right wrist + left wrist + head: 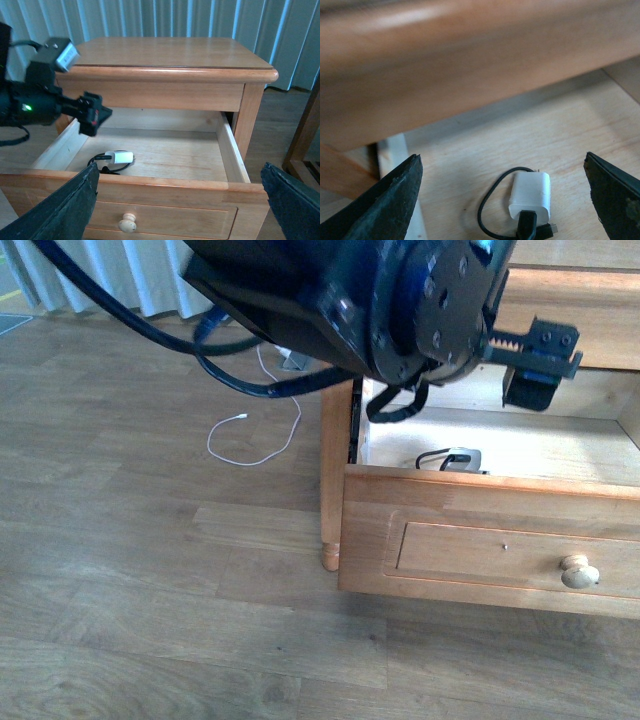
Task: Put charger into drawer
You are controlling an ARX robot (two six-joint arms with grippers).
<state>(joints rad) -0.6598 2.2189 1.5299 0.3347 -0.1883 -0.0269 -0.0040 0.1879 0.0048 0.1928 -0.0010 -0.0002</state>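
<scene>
Inside the drawer (232, 150) lies the white charger (530, 192), black cable looped, beneath the wide-open, empty left pincer (501, 159).

The drawer (450, 495) front seemingly hides little of the charger (461, 459)

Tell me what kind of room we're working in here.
Most likely a bedroom in a home: a wooden nightstand with its drawer pulled open, pleated curtains hanging behind it, and wood-plank flooring.
</scene>
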